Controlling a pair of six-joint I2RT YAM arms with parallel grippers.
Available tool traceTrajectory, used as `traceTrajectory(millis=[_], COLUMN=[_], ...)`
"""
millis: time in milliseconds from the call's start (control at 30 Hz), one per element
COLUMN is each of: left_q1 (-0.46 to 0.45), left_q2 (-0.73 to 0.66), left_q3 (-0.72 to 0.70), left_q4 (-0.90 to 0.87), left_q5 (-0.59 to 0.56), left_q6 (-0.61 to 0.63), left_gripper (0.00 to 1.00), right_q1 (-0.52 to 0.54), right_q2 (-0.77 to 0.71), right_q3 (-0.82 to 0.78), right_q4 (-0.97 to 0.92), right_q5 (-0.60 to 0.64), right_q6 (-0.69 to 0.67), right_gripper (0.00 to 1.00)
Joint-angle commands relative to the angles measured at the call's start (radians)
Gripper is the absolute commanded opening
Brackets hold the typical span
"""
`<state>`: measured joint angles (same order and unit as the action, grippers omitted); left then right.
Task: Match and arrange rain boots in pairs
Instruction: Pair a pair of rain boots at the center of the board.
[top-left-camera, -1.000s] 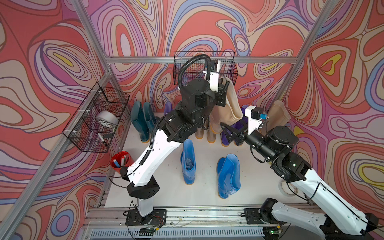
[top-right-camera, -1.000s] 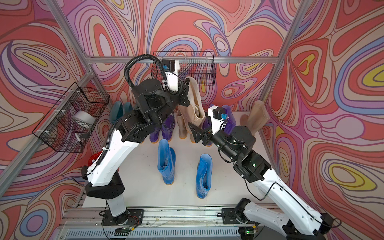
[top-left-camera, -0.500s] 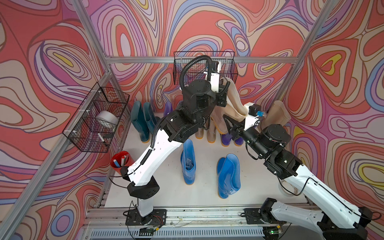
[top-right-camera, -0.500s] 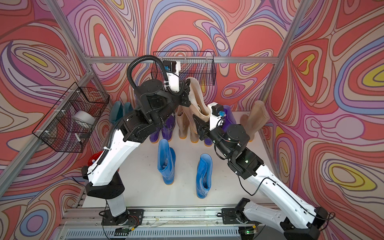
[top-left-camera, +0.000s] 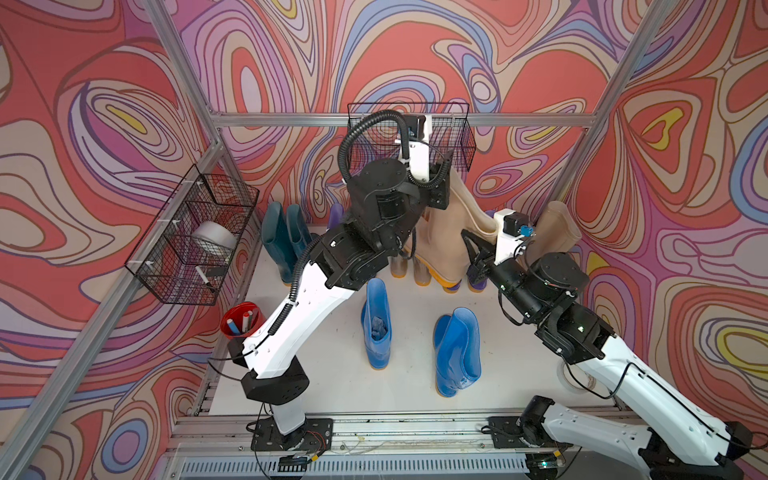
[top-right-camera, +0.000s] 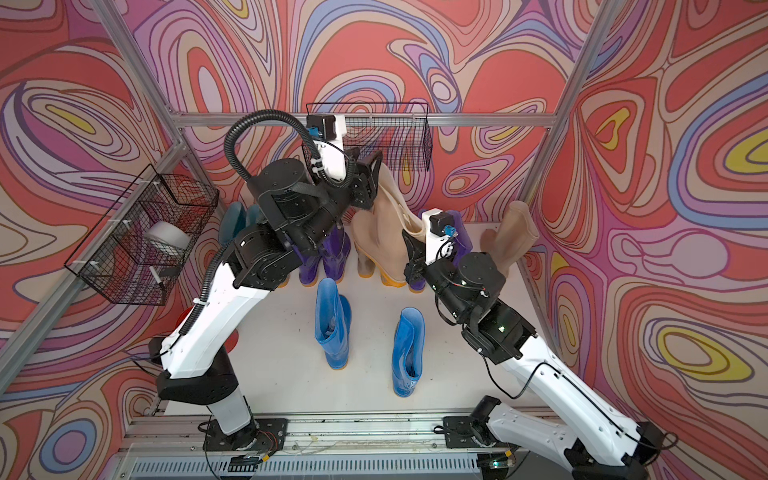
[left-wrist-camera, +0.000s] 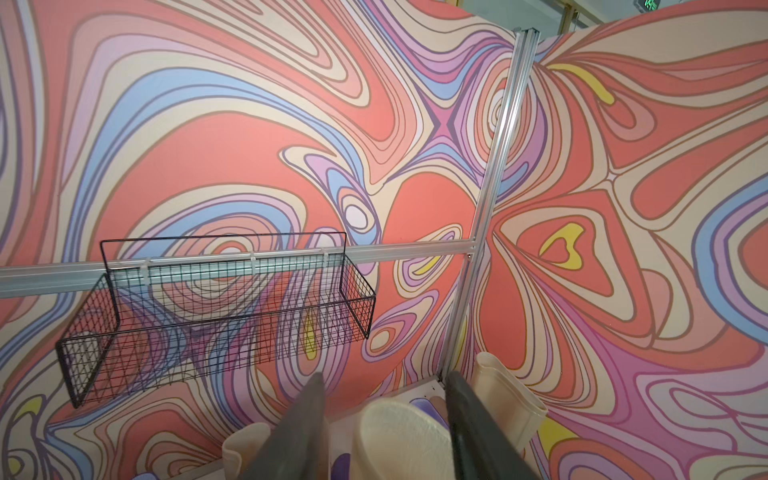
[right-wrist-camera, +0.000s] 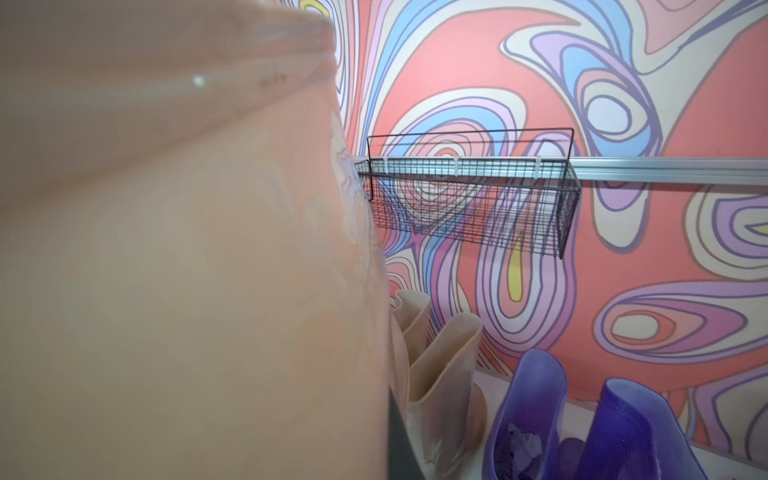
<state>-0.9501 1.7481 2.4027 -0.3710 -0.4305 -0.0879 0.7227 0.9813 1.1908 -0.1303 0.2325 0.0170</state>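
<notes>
**White floor, swirled walls: a beige boot between two grippers**

A white floor (top-left-camera: 332, 374) lies inside walls of swirling red, purple and blue. On the left wall hangs a wire basket (top-left-camera: 183, 270), with a red cup (top-left-camera: 241, 324) of pens below it. Two teal boots (top-left-camera: 282, 237) stand upright at the far left, with purple boots (top-right-camera: 328, 257) just beside them. The left gripper (left-wrist-camera: 385, 378) hovers at the top of a tilted beige boot (top-left-camera: 449, 237). Its fingers (left-wrist-camera: 307, 415) are spread apart with a beige rim between them, and they grip nothing. Nearer the front, a blue boot (top-left-camera: 378, 328) and a second blue boot (top-left-camera: 457, 353) stand apart. The right gripper (top-left-camera: 478, 259) is clamped on the tilted beige boot's rim. At the far right, another beige boot (top-left-camera: 552, 232) leans against the wall.
</notes>
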Motion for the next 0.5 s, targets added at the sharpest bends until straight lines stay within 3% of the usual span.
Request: traceTrajectory(millis=[0,467], left_q1=[0.002,0.003], left_q2=[-0.096,-0.409], left_q3=[-0.083,-0.511], left_q4=[0.099,0.166], left_q5=[-0.062,-0.086], left_q6=[0.051,0.044], left_gripper=[0.52,0.50], right_q1=[0.003,0.001], right_q2=[-0.042,-0.069], right_q3=[0.050,0.137], right_q4=[0.073,0.075], right_q5=[0.084,0.342], right_q6=[-0.044,-0.233], right_gripper=[0.07,0.06])
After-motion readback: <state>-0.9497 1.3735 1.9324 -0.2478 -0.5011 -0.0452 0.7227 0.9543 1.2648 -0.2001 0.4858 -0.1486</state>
